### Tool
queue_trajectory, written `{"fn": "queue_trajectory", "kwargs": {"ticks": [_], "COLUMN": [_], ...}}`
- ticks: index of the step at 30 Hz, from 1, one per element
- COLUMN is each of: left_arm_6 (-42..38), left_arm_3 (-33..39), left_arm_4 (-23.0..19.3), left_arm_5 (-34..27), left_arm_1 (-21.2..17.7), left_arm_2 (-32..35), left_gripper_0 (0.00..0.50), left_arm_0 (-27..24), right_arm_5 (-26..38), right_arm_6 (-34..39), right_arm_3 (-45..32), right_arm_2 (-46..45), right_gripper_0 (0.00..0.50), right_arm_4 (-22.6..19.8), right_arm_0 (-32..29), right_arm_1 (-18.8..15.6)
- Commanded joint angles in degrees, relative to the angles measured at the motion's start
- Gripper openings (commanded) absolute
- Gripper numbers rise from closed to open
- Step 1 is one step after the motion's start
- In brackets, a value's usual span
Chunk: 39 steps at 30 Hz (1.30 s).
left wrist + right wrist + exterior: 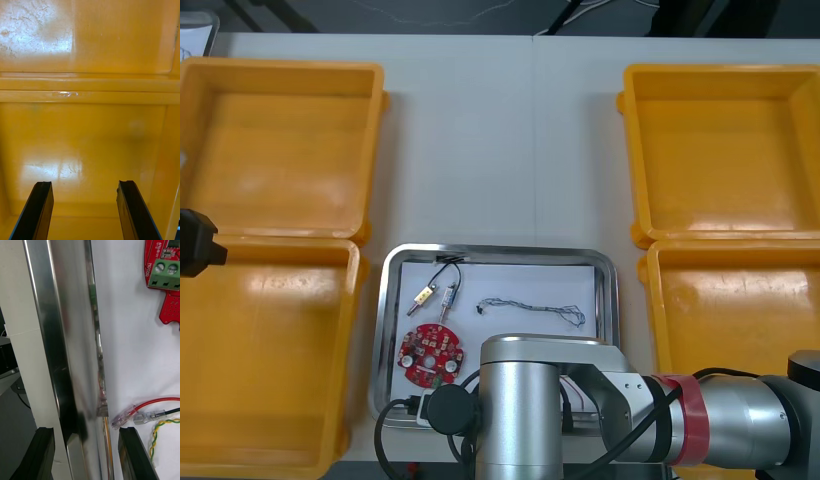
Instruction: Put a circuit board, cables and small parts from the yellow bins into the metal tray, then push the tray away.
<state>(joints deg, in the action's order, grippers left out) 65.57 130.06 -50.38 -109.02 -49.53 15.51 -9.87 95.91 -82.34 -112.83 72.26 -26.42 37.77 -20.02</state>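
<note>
Light table (500,150) — perhaps dark floor (430,15) beyond

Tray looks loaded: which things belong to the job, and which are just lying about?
Job: metal tray; circuit board, blue and white cable, red and yellow cable, small metal parts inside it; four yellow bins; right gripper, open astride the tray's near rim.
Lying about: table; left gripper, idle, open over left bins.

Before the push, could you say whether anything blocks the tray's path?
Nothing visible: the table beyond the metal tray, between yellow bins, is bare. The right pincer straddles its near rim; the left pincer hovers over a bin.
</note>
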Motion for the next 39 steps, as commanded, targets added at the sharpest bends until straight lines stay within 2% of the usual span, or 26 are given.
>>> {"fn": "queue_trajectory", "kwargs": {"ticks": [1,3,4,7,16,30,39], "left_arm_6": [4.4,4.4,4.4,4.4,4.4,4.4,4.4], "left_arm_3": [1.7,1.7,1.7,1.7,1.7,1.7,1.7], "left_arm_4": [-0.4,-0.4,-0.4,-0.4,-0.4,-0.4,-0.4], "left_arm_5": [-0.5,-0.5,-0.5,-0.5,-0.5,-0.5,-0.5], "left_arm_1": [0.7,0.7,0.7,0.7,0.7,0.7,0.7], "left_arm_2": [1.9,1.9,1.9,1.9,1.9,1.9,1.9], "left_gripper_0": [0.500,0.500,0.500,0.500,0.500,0.500,0.500], "left_arm_0": [1.2,1.2,1.2,1.2,1.2,1.2,1.2], "right_arm_5": [-0.7,-1.0,-1.3,-1.9,-2.4,-2.4,-2.4], "right_arm_6": [-1.2,-1.2,-1.2,-1.3,-1.6,-1.8,-1.9], "right_arm_3": [-0.6,-0.6,-0.6,-0.6,-0.6,-0.6,-0.6], "right_arm_2": [-1.2,-1.2,-1.2,-1.2,-1.2,-1.2,-3.2], "right_gripper_0": [0.205,0.092,0.051,0.000,0.000,0.000,0.000], "right_arm_4": [0.6,0.8,0.8,0.8,1.0,-0.9,-4.3], "right_arm_0": [-0.9,-0.9,-0.9,-0.9,0.1,4.2,6.3], "right_arm_1": [1.7,1.7,1.6,1.3,0.9,-0.5,-1.6]}}
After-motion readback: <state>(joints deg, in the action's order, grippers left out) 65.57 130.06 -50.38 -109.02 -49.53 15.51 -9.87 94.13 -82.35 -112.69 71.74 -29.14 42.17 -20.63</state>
